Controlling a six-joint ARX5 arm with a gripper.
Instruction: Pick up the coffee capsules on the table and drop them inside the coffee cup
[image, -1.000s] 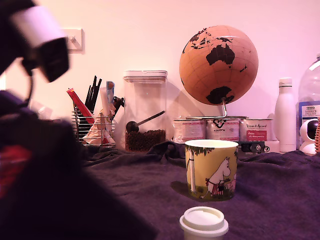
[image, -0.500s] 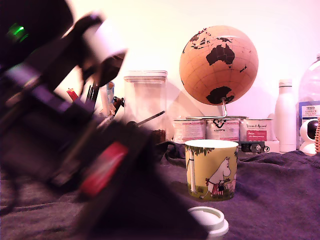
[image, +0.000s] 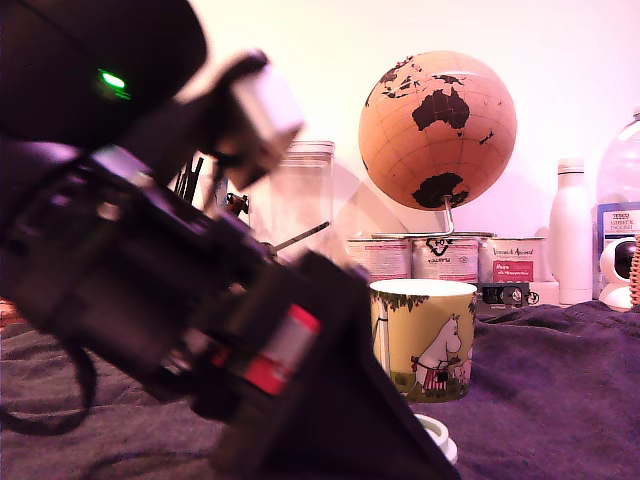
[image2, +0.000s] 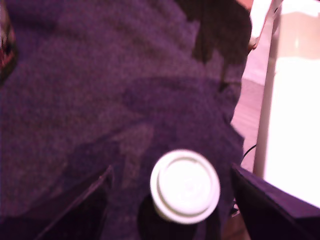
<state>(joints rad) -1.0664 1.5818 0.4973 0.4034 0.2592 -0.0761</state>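
A white coffee capsule (image2: 185, 186) with a round, rimmed top stands on the dark purple cloth of the table (image2: 75, 75). In the wrist view my gripper (image2: 172, 169) is open above it, with a dark finger (image2: 75, 210) on one side and the other finger (image2: 270, 205) opposite, neither touching it. In the exterior view my arm (image: 150, 250) reaches down from the left and hides most of the capsule (image: 438, 440); only its edge shows. The yellow-green coffee cup (image: 422, 340) stands upright just behind the capsule.
Along the wall stand a globe (image: 438, 130), labelled tins (image: 445, 258), a white bottle (image: 571, 230), a clear jar (image: 300, 200) and a large water bottle (image: 620, 190). In the wrist view the cloth ends close to the capsule, with pale floor (image2: 295, 125) beyond.
My arm has swung in from the exterior view's left and down over the capsule, now covering most of it. The cup and capsule have not moved.
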